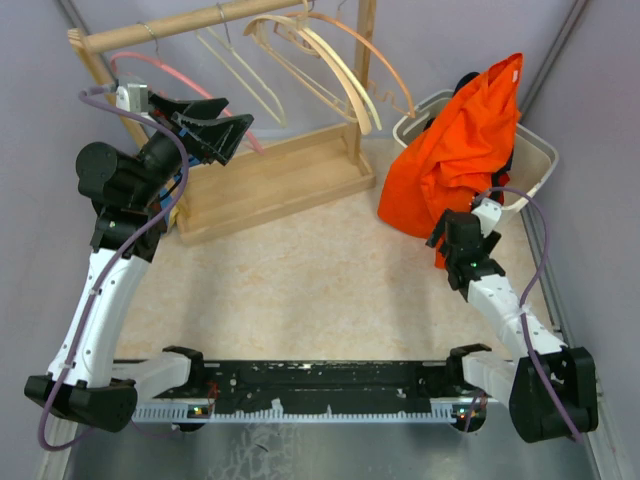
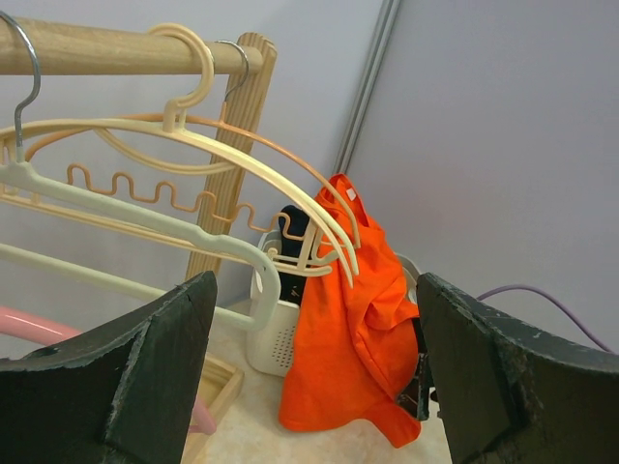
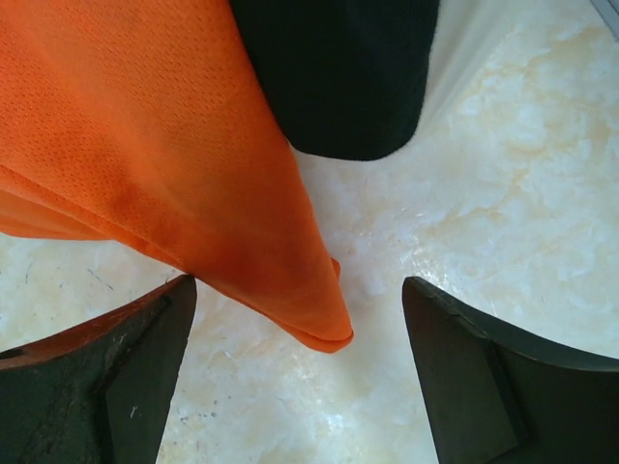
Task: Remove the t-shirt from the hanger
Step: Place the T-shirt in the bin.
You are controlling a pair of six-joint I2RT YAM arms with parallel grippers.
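Note:
The orange t-shirt [image 1: 455, 150] lies draped over a white basket [image 1: 543, 152] at the right, off the hangers. Several bare cream hangers [image 1: 300, 50] and a pink hanger [image 1: 160, 65] hang on the wooden rail [image 1: 170, 28]. My left gripper [image 1: 215, 128] is open beside the pink hanger, holding nothing; in its wrist view the left gripper [image 2: 317, 319] frames the distant t-shirt [image 2: 348, 329] and cream hangers [image 2: 193, 145]. My right gripper [image 1: 452, 235] is open at the shirt's lower edge. In its own view the right gripper [image 3: 300, 319] has the t-shirt's hem [image 3: 145, 145] hanging loose between the fingers.
The wooden rack's base tray [image 1: 280, 180] sits at the back left. A black cloth [image 3: 334, 77] hangs from the basket [image 2: 276, 329] beside the shirt. Grey walls close in on both sides. Marbled tabletop [image 1: 300, 280] lies between the arms.

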